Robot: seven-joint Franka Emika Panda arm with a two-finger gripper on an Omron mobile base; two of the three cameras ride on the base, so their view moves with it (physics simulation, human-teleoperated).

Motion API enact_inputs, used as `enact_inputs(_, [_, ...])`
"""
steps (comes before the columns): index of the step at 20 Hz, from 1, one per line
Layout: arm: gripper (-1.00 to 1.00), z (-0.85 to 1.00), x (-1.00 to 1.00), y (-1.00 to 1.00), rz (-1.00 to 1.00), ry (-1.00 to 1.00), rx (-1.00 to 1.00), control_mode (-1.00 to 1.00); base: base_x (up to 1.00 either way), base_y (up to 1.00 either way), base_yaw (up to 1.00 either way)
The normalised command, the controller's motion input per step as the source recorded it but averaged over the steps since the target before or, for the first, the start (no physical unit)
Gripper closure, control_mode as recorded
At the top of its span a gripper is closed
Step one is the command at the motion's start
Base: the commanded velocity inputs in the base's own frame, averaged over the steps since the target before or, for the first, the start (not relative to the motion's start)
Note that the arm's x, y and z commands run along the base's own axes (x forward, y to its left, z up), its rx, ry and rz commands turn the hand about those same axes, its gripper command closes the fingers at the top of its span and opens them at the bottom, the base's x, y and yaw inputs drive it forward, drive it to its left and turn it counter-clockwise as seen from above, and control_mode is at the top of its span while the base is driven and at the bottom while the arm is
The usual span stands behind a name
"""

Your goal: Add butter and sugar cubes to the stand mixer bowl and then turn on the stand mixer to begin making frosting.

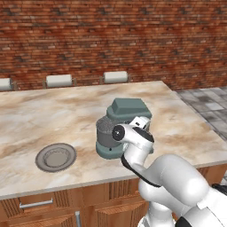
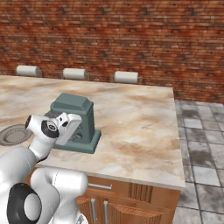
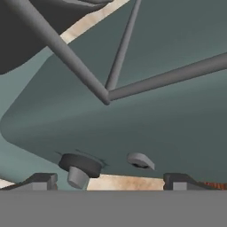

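The dark teal stand mixer (image 1: pixel 127 110) stands on the marble counter, with the dark grey stand mixer bowl (image 1: pixel 105 129) under its head. My white hand (image 2: pixel 68 127) is pressed close against the mixer's (image 2: pixel 75 114) near side. In the hand view my gripper (image 3: pixel 111 181) is open, its fingertips (image 3: pixel 42 181) wide apart just short of the teal body (image 3: pixel 133 128). A dark round knob (image 3: pixel 80 167) sits close to the left tip and a small grey lever (image 3: pixel 141 160) lies between the tips. Grey whisk wires (image 3: pixel 71 57) cross the view above. The butter and the sugar cubes are out of view.
A flat round grey plate (image 1: pixel 55 157) lies on the counter left of the mixer, near the front edge. Three white chair backs (image 1: pixel 59 80) line the far side below a brick wall. The counter ends at the right above a tiled floor (image 2: pixel 197 144).
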Motion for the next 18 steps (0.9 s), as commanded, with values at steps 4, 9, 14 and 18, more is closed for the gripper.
enact_inputs(4, [-1.0, -0.19, 0.01, -0.13, 0.0, 0.07, 0.0, -1.0, 0.0, 0.0, 0.0])
enact_inputs(9, [-1.0, -0.39, 0.0, -0.21, 0.0, 0.12, -0.03, -1.0, 0.0, 0.0, 0.0])
enact_inputs(14, [-1.0, -0.69, 0.0, -0.17, 0.0, 0.04, -0.07, -1.0, 0.0, 0.0, 0.0])
enact_inputs(18, [-1.0, -0.81, 0.01, -0.12, 0.0, 0.0, -0.08, -1.0, 0.0, 0.0, 0.0])
